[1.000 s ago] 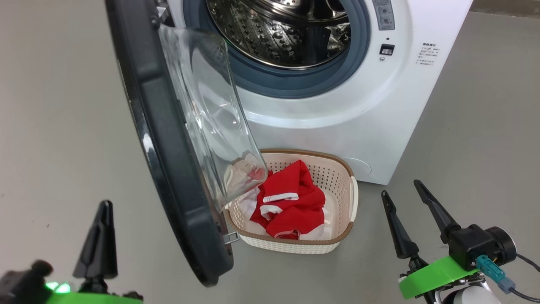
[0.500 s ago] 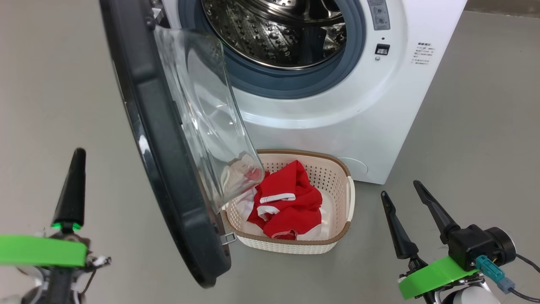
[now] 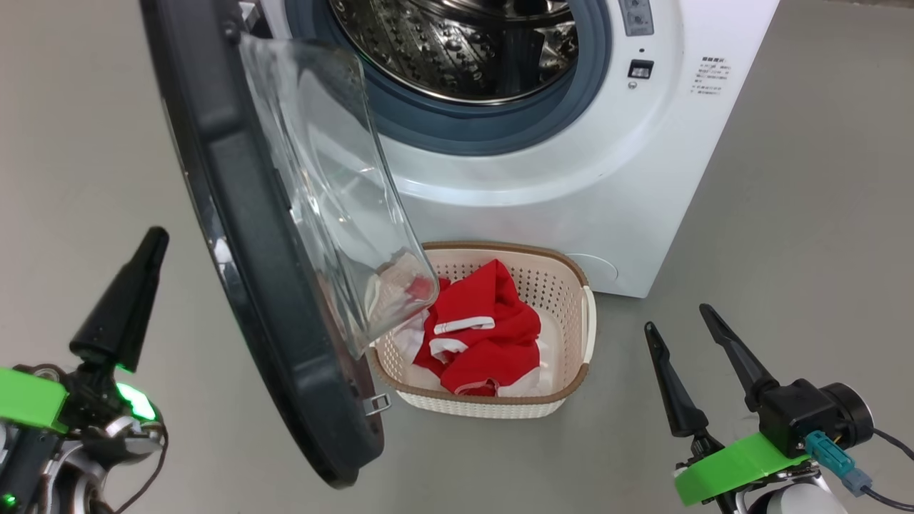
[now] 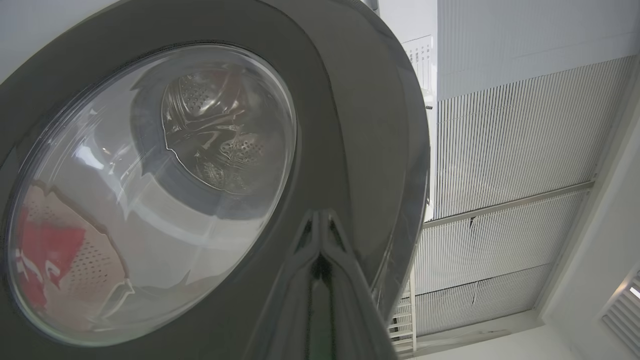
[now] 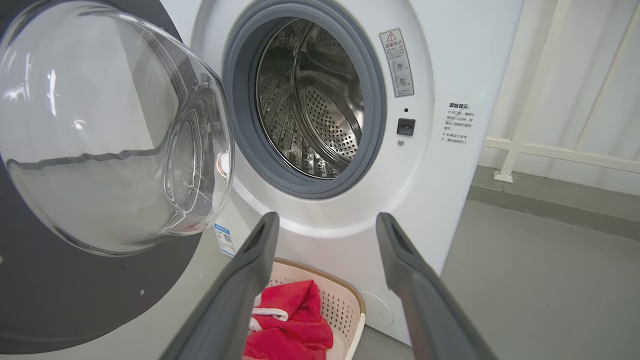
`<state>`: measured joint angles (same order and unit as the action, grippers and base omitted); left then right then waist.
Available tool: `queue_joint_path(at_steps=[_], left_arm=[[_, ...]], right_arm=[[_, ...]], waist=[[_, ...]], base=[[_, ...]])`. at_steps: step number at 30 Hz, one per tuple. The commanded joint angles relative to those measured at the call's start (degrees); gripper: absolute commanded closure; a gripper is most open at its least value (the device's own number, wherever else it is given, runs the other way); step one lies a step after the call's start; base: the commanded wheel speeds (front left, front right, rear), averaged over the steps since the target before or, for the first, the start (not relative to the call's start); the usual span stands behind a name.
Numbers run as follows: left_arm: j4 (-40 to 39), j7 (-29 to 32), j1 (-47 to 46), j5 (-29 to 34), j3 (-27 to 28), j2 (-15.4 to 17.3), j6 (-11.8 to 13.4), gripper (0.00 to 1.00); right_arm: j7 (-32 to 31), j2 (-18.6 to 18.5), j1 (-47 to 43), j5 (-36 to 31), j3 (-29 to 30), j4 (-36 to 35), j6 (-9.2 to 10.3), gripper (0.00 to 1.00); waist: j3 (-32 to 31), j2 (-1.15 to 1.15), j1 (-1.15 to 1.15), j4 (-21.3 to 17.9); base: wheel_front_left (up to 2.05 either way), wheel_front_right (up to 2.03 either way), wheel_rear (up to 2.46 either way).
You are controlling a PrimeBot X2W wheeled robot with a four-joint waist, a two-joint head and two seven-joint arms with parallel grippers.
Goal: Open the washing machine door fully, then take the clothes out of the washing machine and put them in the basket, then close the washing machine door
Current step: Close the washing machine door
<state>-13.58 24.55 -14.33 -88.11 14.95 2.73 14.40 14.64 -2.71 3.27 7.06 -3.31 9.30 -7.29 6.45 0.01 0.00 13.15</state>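
The left pincer [image 3: 153, 240], its two long dark fingers pressed together, tilts up and rightward at lower left. The right pincer [image 3: 678, 320], at lower right, has its dark fingers spread wide, holding nothing.

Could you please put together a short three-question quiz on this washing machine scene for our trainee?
1. True or false: the washing machine door is closed.
2. The clothes lie: A) in the drum, B) in the basket, C) on the floor.
3. Which hand is open?
Key: 1 false; 2 B; 3 the right hand, while the left hand is shut.
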Motion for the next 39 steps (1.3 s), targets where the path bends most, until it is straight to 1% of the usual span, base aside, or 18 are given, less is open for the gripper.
queue_joint_path(at_steps=[1, 5, 9, 15, 20, 26, 39], left_arm=[[-1.97, 0.78, -1.96, -0.36, 2.04, 1.32, 0.82, 1.00], [-2.23, 2.68, -2.19, -1.59, 1.52, 1.77, 3.00, 1.00], [-3.07, 4.24, -2.63, -3.69, 0.60, 1.44, 4.24, 1.00], [-4.27, 4.55, -2.62, -3.83, -0.89, 1.20, 4.89, 1.00], [-5.53, 4.40, -3.11, -5.52, -2.47, 0.73, 5.35, 1.00], [-6.40, 3.28, -3.39, -6.05, -4.49, 0.45, 5.11, 1.00], [-5.44, -0.62, -5.55, -5.63, -8.65, 0.23, 3.19, 1.00]], right_arm=[[0.36, -0.17, 2.10, 0.19, -1.39, -1.64, -0.20, 0.00], [0.36, -0.17, 2.54, 0.07, -1.42, -1.72, -0.20, 0.00], [0.36, -0.17, 2.86, -0.03, -1.26, -1.64, -0.20, 0.00], [0.36, -0.17, 3.03, 0.18, -1.29, -1.57, -0.20, 0.00], [0.36, -0.17, 3.47, 0.51, -1.37, -1.53, -0.20, 0.00], [0.36, -0.17, 4.35, 0.76, -1.87, -1.40, -0.20, 0.00], [0.36, -0.17, 5.10, 1.46, -1.76, -1.50, -0.20, 0.00]], waist=[[0.37, -0.01, 0.00, -0.13], [0.94, -0.01, 0.00, -0.42], [1.24, -0.01, 0.00, -0.73], [1.52, -0.01, 0.00, -1.26], [2.01, -0.01, 0.00, -1.88], [2.63, -0.01, 0.00, -3.39], [3.80, -0.01, 0.00, -7.00]], base=[[0.00, 0.00, 0.00], [0.00, 0.00, 0.00], [0.00, 0.00, 0.00], [0.00, 0.00, 0.00], [0.00, 0.00, 0.00], [0.00, 0.00, 0.00], [0.00, 0.00, 0.00]])
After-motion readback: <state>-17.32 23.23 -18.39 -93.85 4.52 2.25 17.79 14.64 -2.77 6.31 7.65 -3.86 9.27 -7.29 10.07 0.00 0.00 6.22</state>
